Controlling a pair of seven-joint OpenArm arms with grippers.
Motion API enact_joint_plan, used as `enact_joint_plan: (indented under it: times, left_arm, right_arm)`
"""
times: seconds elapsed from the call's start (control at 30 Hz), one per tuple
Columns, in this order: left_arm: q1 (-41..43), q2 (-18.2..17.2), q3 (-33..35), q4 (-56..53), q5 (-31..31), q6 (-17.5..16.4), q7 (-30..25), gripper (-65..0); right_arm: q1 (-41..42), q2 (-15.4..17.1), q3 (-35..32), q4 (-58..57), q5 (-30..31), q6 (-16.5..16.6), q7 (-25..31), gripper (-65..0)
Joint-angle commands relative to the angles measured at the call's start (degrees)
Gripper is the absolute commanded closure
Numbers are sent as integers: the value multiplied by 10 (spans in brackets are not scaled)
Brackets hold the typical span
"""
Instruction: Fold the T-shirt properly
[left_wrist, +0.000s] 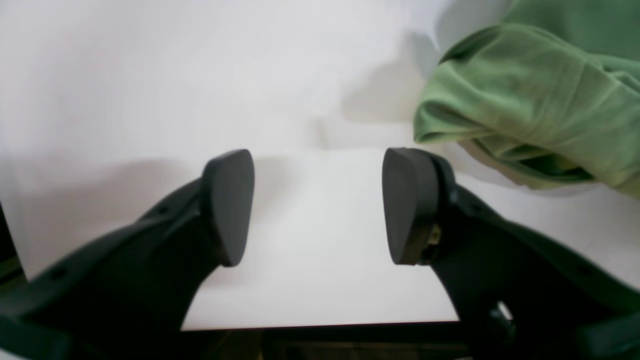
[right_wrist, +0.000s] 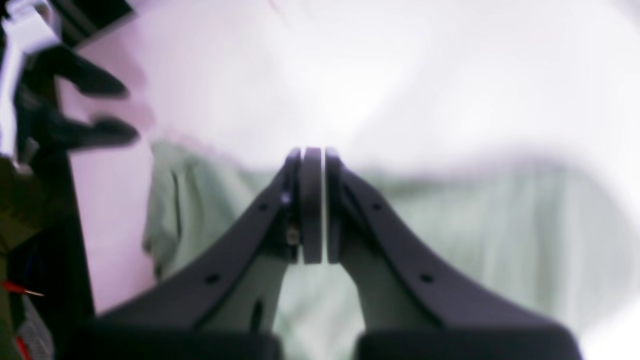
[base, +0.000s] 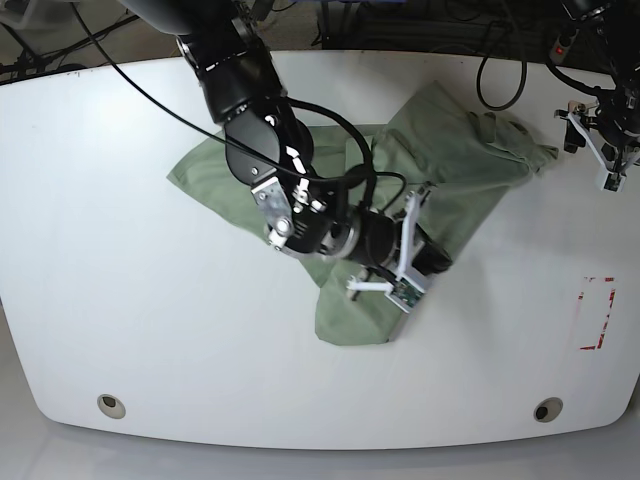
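Note:
The T-shirt (base: 440, 165) lies crumpled and partly doubled over in the middle of the white table (base: 120, 250); it is pale sage green. My right gripper (base: 441, 258) reaches from the far left down over its lower right part. In the right wrist view the right gripper (right_wrist: 312, 152) is shut, pads together, with its tips at the far edge of the T-shirt (right_wrist: 475, 230). No cloth shows between the pads. My left gripper (left_wrist: 317, 160) is open and empty over bare table. A bunched fold of the T-shirt (left_wrist: 530, 100) lies just beyond its right finger (left_wrist: 407, 205).
The left arm (base: 603, 128) hangs at the table's far right edge, and its open gripper (right_wrist: 130, 111) shows in the right wrist view. A red outlined mark (base: 597, 312) is on the table at the right. The table edge (left_wrist: 320, 327) runs right below the left gripper. Cables (base: 495, 70) hang at the back.

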Motion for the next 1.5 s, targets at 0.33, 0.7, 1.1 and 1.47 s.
enact_joint_plan:
  times: [0.33,0.7,1.1,1.47]
  left_arm:
    - [12,8,-6,27,-3,1,-6,-367]
    - [9,9,-3,25,-3,1,-7,-367]
    - [9,8,-2,25,26,1,-7,-367]
    - [9,8,-2,25,29,1,-7,-367]
  right_arm:
    - [43,-3,19,-97,63,-15,45,-347]
    - [-123,99,83,-44,181,-31,45,-466]
    - [-218,166,90,-44,284,-40,47,-466]
    - [-220,165,88,-44,283,-41,47,-466]
